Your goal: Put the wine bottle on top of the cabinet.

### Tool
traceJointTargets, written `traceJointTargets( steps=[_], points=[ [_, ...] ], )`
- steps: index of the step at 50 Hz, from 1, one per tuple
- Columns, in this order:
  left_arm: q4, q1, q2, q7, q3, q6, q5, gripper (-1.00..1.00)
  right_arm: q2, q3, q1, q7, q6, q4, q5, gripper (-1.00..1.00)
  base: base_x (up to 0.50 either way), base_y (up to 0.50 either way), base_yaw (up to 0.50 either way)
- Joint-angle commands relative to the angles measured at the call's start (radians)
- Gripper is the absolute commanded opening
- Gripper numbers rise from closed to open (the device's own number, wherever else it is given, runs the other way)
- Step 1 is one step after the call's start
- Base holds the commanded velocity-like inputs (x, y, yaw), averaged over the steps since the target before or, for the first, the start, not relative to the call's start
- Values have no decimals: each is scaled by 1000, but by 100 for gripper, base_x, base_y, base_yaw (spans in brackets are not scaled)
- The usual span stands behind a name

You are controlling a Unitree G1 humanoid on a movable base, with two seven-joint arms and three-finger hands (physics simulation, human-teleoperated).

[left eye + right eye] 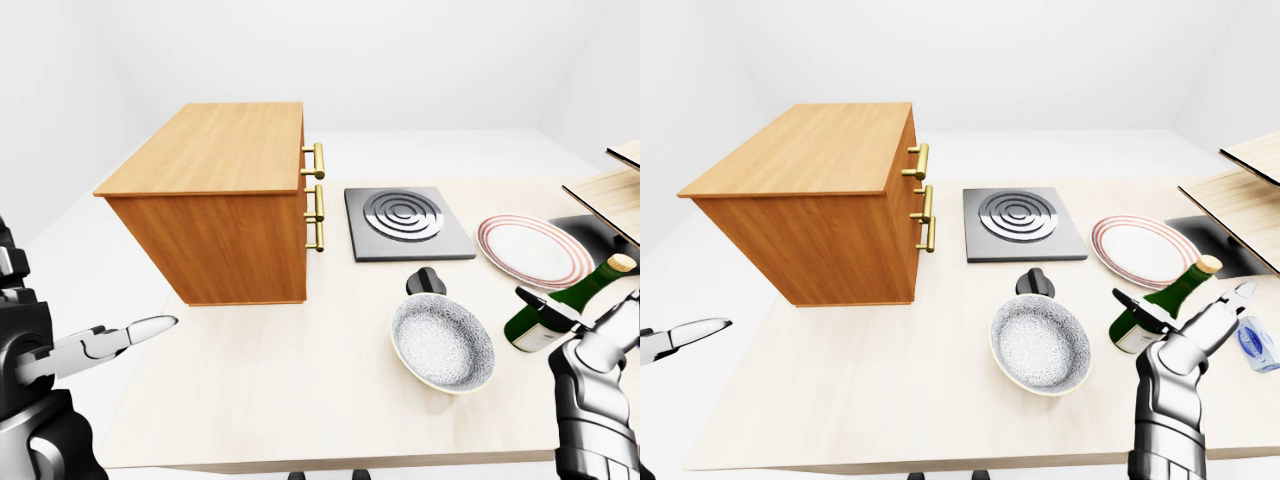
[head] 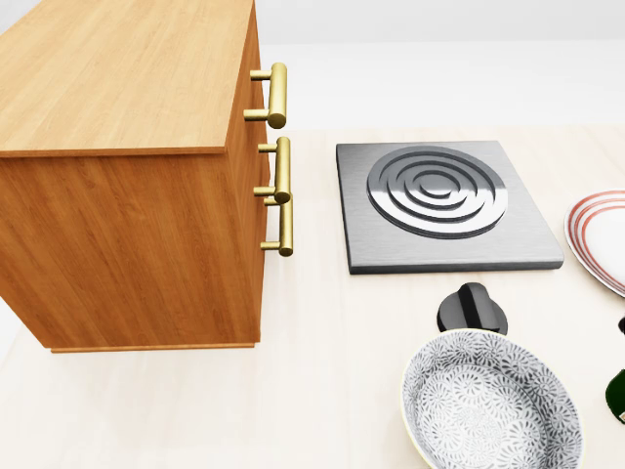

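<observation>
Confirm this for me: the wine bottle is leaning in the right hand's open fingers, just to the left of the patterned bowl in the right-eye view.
One thing is wrong: the wine bottle is to the right of the patterned bowl, not the left, as the right-eye view shows. The rest holds: it leans, with the right hand and its open fingers about it.

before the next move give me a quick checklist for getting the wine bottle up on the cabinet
1. Bottle in view: ok. The wine bottle is tilted at the table's right end, beside the patterned bowl.
2. Grasp secure: not ok. The right hand has open fingers about the bottle, not closed round it.
3. Cabinet top free: ok. The cabinet shows bare wood on top.
4. Path: cannot tell. The bowl, black knob and hotplate lie between bottle and cabinet, so lift high.
5. Left hand clear: ok. The left hand is open, low at the left, apart from everything.
</observation>
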Motion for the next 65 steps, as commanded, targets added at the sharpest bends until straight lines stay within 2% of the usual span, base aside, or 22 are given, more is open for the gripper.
traceJointTargets(
  steps=[1, 30, 60, 62, 63, 64, 65],
  points=[
    [3, 0, -1, 1, -5, 0, 4, 100, -22, 17, -22, -13, 0, 64, 23, 100, 0, 0, 0],
    [16, 5, -4, -3, -8, 0, 12, 100, -72, 66, -101, -9, 0, 215, 36, 100, 0, 0, 0],
    [21, 6, -5, -3, -15, 0, 16, 100, -107, 74, -109, -17, 0, 327, 78, 100, 0, 0, 0],
    [23, 6, -6, -3, -16, 0, 17, 100, -108, 71, -105, -20, 0, 322, 83, 11, 0, 0, 0],
    [22, 6, -6, -3, -17, 0, 17, 100, -108, 71, -105, -21, 0, 322, 84, 2, 0, 0, 0],
    [22, 6, -6, -2, -17, 0, 18, 100, -109, 71, -105, -21, 0, 323, 84, -23, 0, 0, 0],
    [22, 6, -7, -2, -17, 0, 18, 100, -109, 71, -106, -22, 0, 324, 84, -40, 0, 0, 0]
  ],
)
